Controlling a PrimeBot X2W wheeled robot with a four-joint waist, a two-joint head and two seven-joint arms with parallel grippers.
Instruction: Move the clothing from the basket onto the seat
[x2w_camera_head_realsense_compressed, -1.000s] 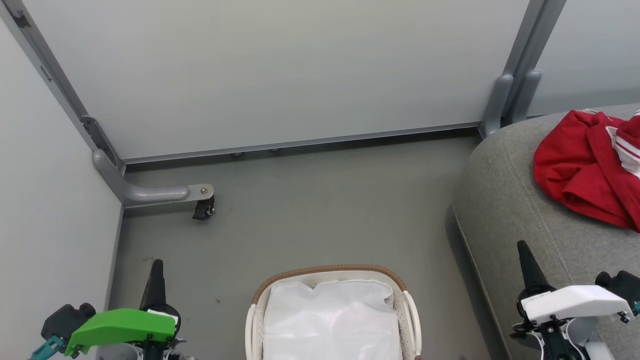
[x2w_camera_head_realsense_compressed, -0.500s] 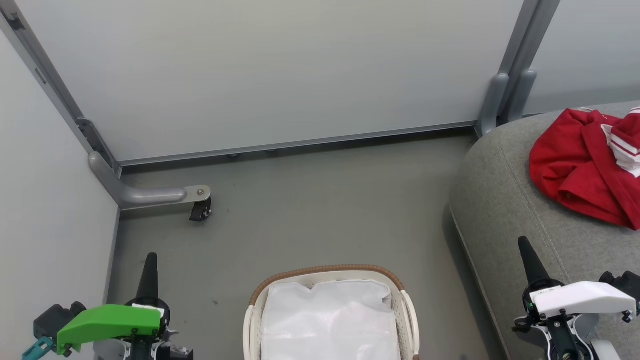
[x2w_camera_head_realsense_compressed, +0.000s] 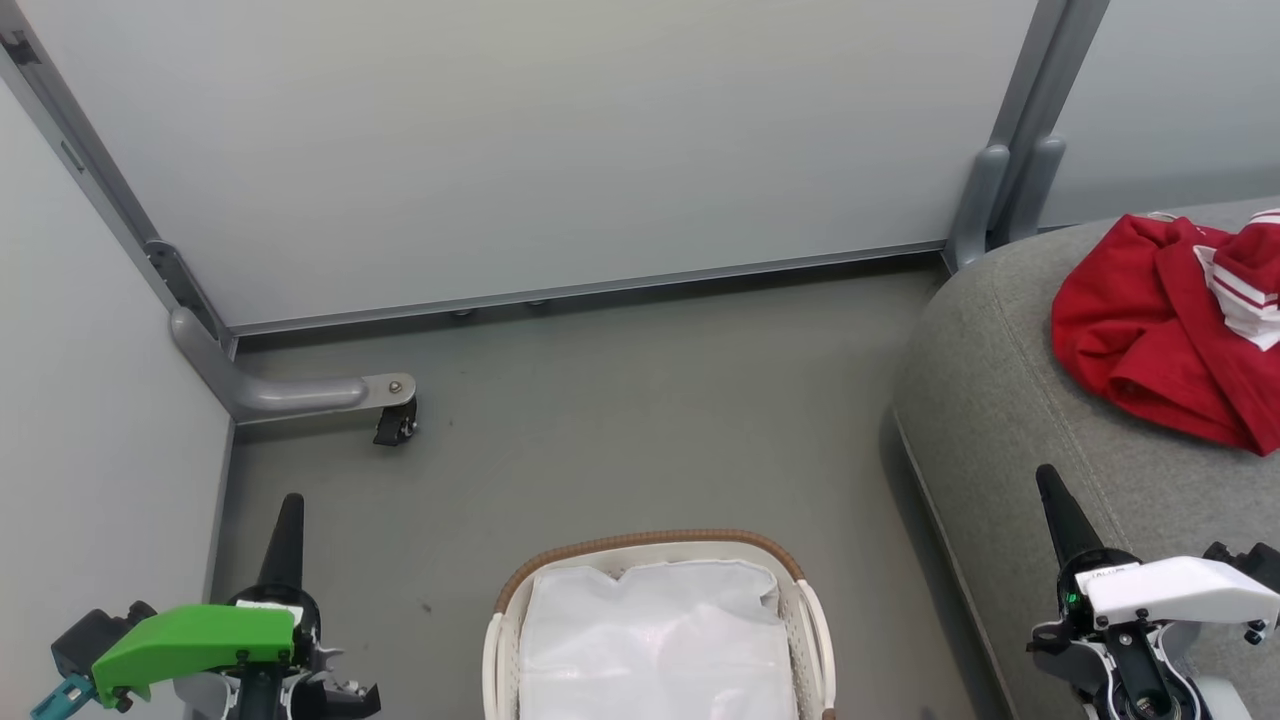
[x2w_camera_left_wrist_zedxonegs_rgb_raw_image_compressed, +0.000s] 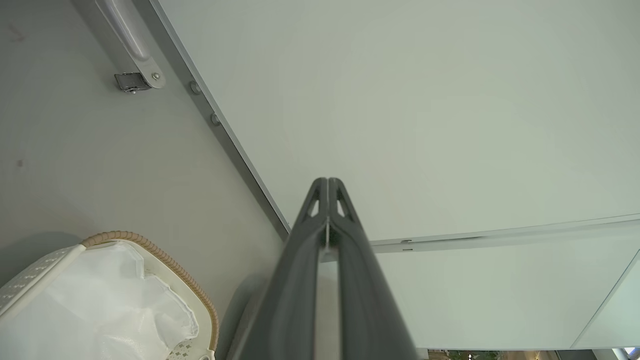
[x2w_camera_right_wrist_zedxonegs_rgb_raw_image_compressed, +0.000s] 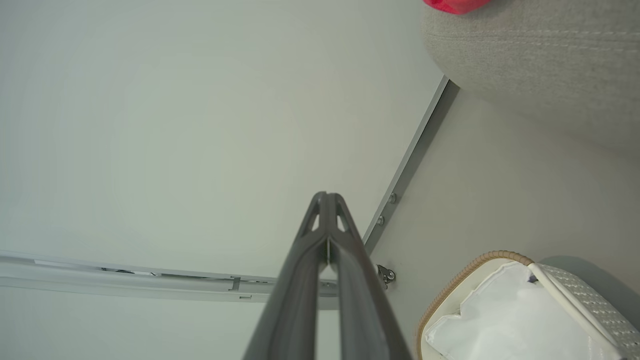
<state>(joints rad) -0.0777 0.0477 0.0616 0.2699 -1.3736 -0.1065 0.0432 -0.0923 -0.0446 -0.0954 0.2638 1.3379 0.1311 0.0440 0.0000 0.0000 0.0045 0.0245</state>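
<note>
The clothing (x2w_camera_head_realsense_compressed: 1150, 320) is lying in a crumpled red heap on the seat (x2w_camera_head_realsense_compressed: 1000, 430), toward its far end, with white-striped trim showing at the head view's right edge; the basket (x2w_camera_head_realsense_compressed: 645, 542) is standing on the floor (x2w_camera_head_realsense_compressed: 640, 400) near the seat's corner, a strip of floor lying between them; its white liner (x2w_camera_head_realsense_compressed: 650, 640) is showing no red in the part in view, though the basket's near end is running off the bottom edge.

The left claw (x2w_camera_head_realsense_compressed: 288, 505) is hanging over the floor left of the basket, fingers pressed together and gripping nothing; the right claw (x2w_camera_head_realsense_compressed: 1048, 478) is hanging over the seat's near edge, likewise closed and empty.

Judgement: no transfer is showing, and the step in hand is looking like a retreat to rest; the next move is calling for a check of the basket's hidden near end before any further grasp.

Against the earlier frames, the whole head view is sitting slightly shifted, so the camera is moving, not the things; clothing, seat and basket are keeping their relation; both claws are staying shut, the left one showing a little further left.
</note>
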